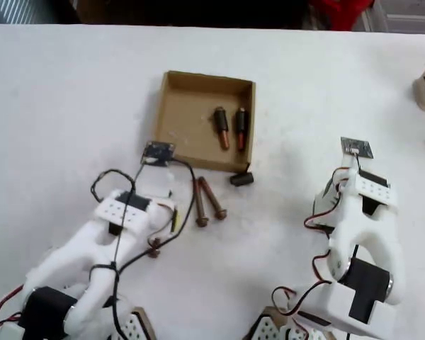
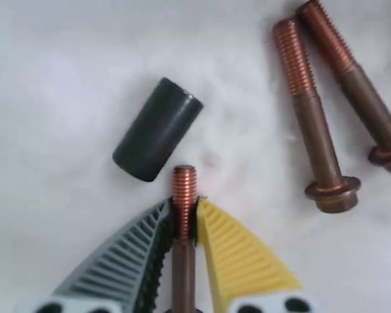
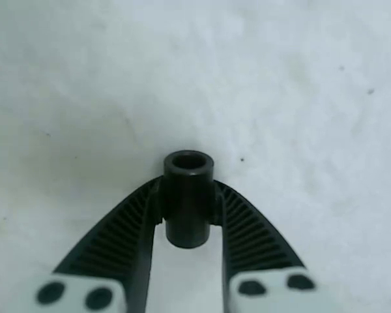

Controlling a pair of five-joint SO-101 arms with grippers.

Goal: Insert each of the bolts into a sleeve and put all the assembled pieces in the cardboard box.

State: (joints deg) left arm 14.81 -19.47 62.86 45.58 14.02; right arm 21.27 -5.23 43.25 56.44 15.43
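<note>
My left gripper (image 2: 184, 202) is shut on a copper bolt (image 2: 184, 189), whose threaded tip sticks out past the grey and yellow fingers. Just beyond that tip a black sleeve (image 2: 158, 129) lies on its side on the table, a little off to one side of the bolt. Two more bolts (image 2: 316, 117) (image 2: 355, 85) lie side by side near it. My right gripper (image 3: 188, 192) is shut on another black sleeve (image 3: 188, 195), its open bore facing away from the wrist, above bare table. The cardboard box (image 1: 177, 120) holds two assembled pieces (image 1: 221, 127) (image 1: 241, 127).
The loose black sleeve (image 1: 241, 179) lies on the table against the box's near right corner. The two loose bolts (image 1: 200, 202) (image 1: 214, 198) lie between the arms, just in front of the box. The right arm (image 1: 361, 205) stands well right of the box.
</note>
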